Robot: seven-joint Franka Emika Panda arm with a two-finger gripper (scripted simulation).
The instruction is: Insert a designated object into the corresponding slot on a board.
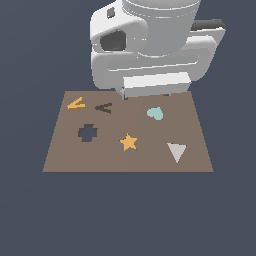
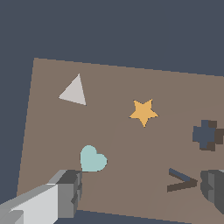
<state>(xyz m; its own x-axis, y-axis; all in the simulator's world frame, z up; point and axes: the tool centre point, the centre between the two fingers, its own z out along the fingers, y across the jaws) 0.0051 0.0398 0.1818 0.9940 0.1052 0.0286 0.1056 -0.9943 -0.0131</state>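
We've got the orange A piece [image 1: 76, 104] lying flat on the brown board [image 1: 60, 155], right next to the dark A slot [image 1: 104, 107] and on the far side of it from the teal heart [image 1: 155, 113]. The gripper [image 2: 142, 188] hangs over the board between the slot and the heart, fingers [image 2: 70, 190] spread wide with nothing between them.

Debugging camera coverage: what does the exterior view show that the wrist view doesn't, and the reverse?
Exterior only: the orange A-shaped piece lying on the board near its far corner at the exterior view's left, and the arm's body.
Wrist only: the gripper with its fingers spread apart, holding nothing.
Both: the A-shaped slot, cross-shaped hole, orange star, teal heart, pale triangle.
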